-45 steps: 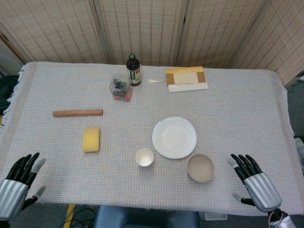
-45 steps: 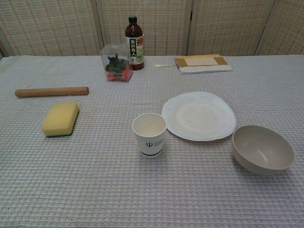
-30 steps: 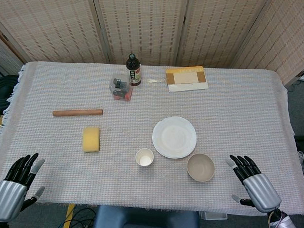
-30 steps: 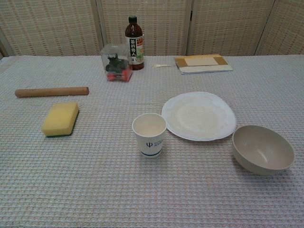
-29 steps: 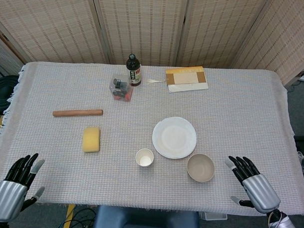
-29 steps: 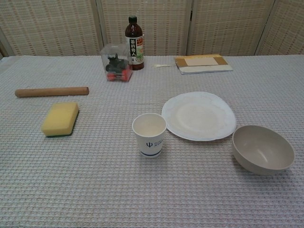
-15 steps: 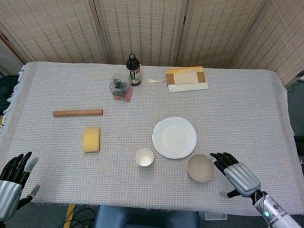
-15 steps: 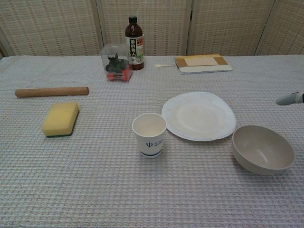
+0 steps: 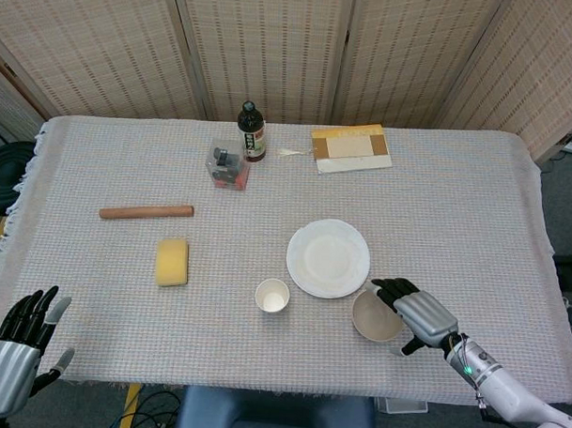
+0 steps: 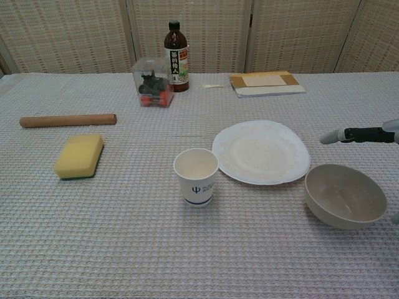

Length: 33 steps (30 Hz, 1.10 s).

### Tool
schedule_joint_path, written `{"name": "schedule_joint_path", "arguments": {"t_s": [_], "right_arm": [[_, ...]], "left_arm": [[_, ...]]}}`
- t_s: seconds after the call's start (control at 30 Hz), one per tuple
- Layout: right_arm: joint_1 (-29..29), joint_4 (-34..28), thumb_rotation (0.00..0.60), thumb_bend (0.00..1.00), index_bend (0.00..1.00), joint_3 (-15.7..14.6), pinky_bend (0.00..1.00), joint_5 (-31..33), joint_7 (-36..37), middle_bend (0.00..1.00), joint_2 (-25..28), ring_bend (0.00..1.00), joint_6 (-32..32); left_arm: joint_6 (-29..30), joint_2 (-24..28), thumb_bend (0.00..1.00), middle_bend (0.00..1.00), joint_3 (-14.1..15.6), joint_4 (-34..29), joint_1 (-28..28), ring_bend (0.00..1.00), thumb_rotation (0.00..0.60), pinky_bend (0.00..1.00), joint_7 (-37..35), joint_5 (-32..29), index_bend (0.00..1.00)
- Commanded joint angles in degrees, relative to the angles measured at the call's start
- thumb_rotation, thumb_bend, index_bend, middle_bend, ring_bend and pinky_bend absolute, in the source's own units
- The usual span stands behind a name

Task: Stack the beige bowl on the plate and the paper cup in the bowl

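- Beige bowl sits lower right, just below the plate.
- Cup stands left of the bowl.
- Right hand reaches over the bowl's rim, fingers spread, grasping nothing.
- Left hand, bottom left, fingers released.

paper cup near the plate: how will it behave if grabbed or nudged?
The paper cup looks empty and thin-walled, so it is probably very light and would crush under a firm squeeze. It stands upright, taller than its base is wide, so a high sideways nudge may tip it. The woven tablecloth likely resists sliding, which favours tipping.
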Motion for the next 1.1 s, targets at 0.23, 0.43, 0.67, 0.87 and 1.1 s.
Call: {"name": "schedule_joint_path", "arguments": {"t_s": [0.23,0.43,0.67,0.87,1.1], "right_arm": [[0.08,0.95,0.6,0.07,0.0,-0.16,0.0,2.0,-3.5,0.0,-2.5,0.0,0.55],[1.44,2.48,0.6,0.07,0.0,0.34,0.0,3.99,-3.45,0.0,-4.12,0.0,-1.27],[2.34,3.92,0.6,0.07,0.0,0.34,0.0,5.41,-3.46,0.0,-5.69,0.0,-2.41],[2.63,4.45,0.6,0.07,0.0,0.09,0.0,5.82,-3.25,0.0,-6.58,0.0,-2.68],[3.13,5.89,0.6,0.07,0.0,-0.11,0.0,6.76,-3.25,0.0,-7.69,0.0,-3.34]], "left_arm": [[-0.6,-0.09,0.31,0.01,-0.19,0.15,-0.37,0.01,0.6,0.15,-0.12,-0.24,0.06],[-0.31,-0.19,0.31,0.01,-0.12,0.61,-0.49,0.01,0.6,0.15,-0.46,0.38,0.07],[-0.03,-0.08,0.31,0.01,-0.25,0.73,-0.44,0.01,0.6,0.15,-0.88,0.14,0.07],[0.27,0.07,0.31,0.01,-0.16,0.66,-0.31,0.01,0.6,0.15,-1.1,0.28,0.07],[0.29,0.1,0.31,0.01,-0.2,0.71,-0.31,0.01,0.6,0.15,-1.21,0.19,0.07]]}}
